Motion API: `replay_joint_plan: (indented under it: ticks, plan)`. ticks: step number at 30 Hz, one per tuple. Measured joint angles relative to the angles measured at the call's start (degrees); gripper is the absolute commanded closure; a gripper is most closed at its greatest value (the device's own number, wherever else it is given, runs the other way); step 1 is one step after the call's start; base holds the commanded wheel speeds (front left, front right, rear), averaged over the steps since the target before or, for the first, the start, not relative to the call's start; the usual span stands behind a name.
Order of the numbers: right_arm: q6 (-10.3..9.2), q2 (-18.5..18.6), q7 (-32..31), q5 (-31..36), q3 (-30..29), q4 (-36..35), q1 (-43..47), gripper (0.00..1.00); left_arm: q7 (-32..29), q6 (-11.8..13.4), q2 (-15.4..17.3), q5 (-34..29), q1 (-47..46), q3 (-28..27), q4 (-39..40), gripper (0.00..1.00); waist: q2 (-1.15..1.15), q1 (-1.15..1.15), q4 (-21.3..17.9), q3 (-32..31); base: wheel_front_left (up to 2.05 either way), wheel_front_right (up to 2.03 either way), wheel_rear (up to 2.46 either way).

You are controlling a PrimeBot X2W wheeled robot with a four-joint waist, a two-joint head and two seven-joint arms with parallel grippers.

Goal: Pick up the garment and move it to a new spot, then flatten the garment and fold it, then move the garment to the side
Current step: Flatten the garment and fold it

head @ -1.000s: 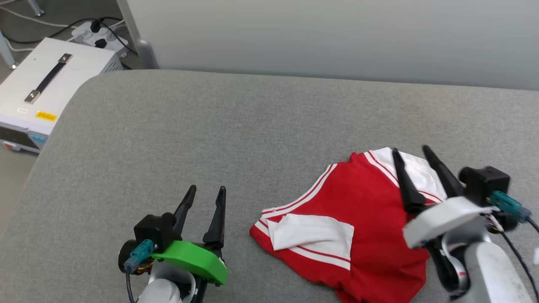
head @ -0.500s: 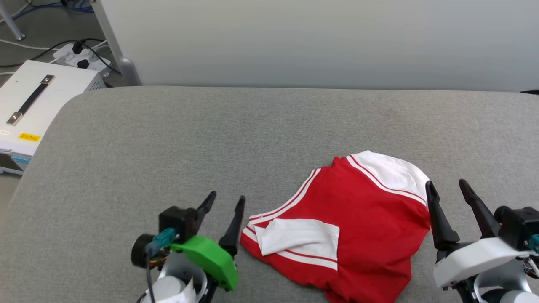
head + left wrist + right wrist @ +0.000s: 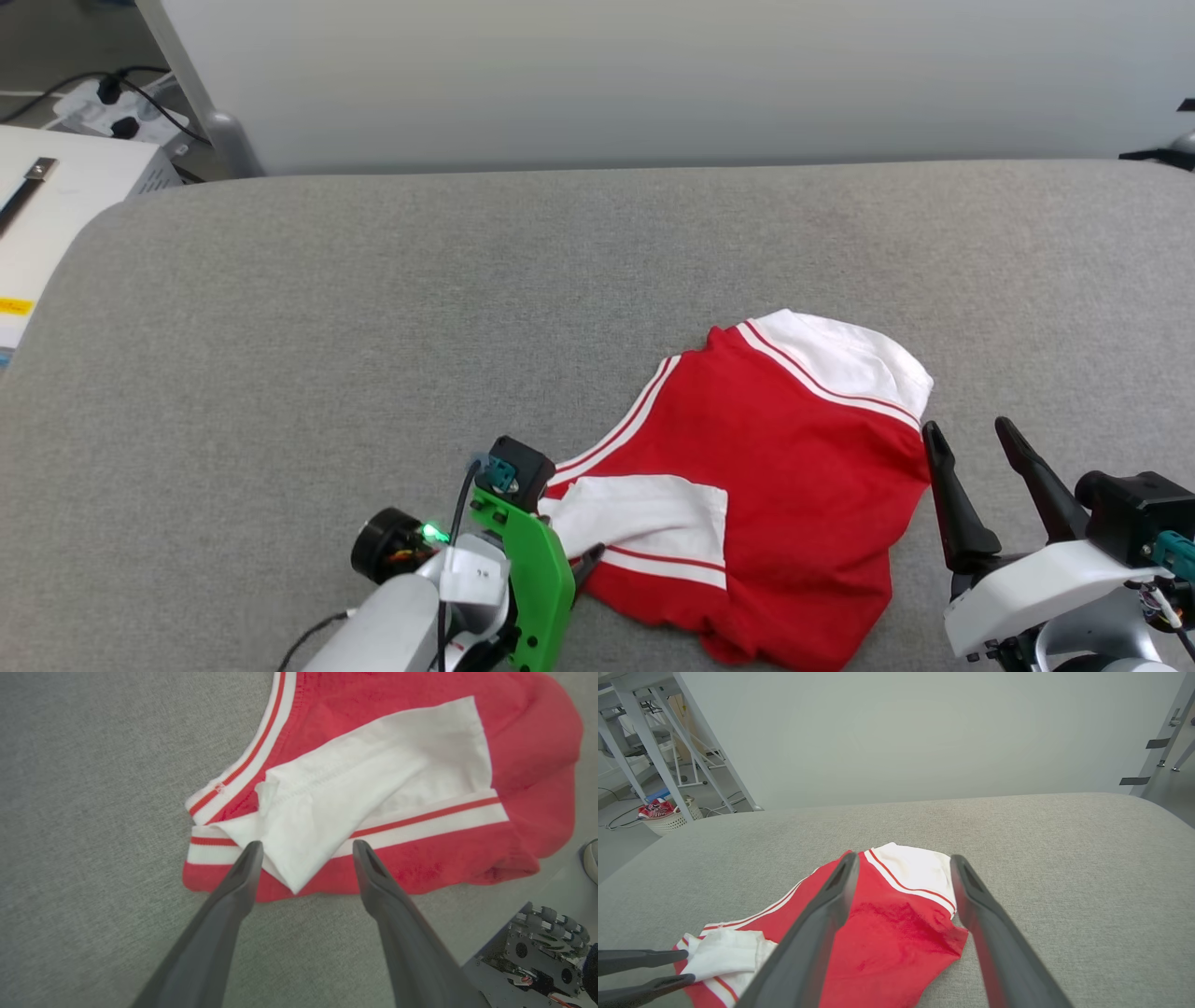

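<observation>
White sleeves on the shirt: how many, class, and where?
2. One sleeve at the far right of the garment; the other sleeve folded over its near left corner, by the open left gripper. None looks hidden.

The left gripper [image 3: 307, 843] has two long dark grey fingers [image 3: 219, 914] that become thinner toward the tips. Its wrist carries a bright green plate [image 3: 539, 583] with small screw holes, a black block [image 3: 523, 459] with a teal connector [image 3: 502, 476], and a black cable [image 3: 456, 511]. The right gripper [image 3: 966, 426] has a white cover [image 3: 1027, 586] and a second teal connector [image 3: 1174, 548].
</observation>
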State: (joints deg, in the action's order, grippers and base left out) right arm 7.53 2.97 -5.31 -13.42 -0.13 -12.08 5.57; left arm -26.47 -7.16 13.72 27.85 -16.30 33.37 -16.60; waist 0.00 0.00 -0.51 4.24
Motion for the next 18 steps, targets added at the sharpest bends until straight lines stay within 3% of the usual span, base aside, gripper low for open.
replay_joint_plan:
  ticks: [9,10,11,18]
  plan:
    - [0.0,-0.11,0.38,-2.13,0.62,1.37,-0.59,0.0,-0.24,0.0,1.83,3.42,-6.44,6.17,-5.19,0.01,0.0,0.0,-1.71,3.14,0.0,0.0,0.0]
    - [0.0,-0.12,0.54,-2.38,0.66,1.63,-0.82,0.0,-0.24,0.0,1.97,4.02,-6.93,7.16,-5.49,0.73,0.0,0.0,-1.93,3.43,0.0,0.0,0.0]
    - [0.0,-0.12,0.59,-2.58,0.68,1.86,-1.04,0.0,0.27,0.0,2.16,4.35,-7.43,8.06,-5.56,1.0,0.0,0.0,-2.12,3.68,0.0,0.0,0.0]
    - [0.0,-0.14,1.05,-3.23,-0.08,3.24,-1.1,0.0,7.39,0.0,3.53,5.49,-9.82,8.94,-5.61,1.0,0.0,0.0,-2.19,4.02,0.0,0.0,0.0]
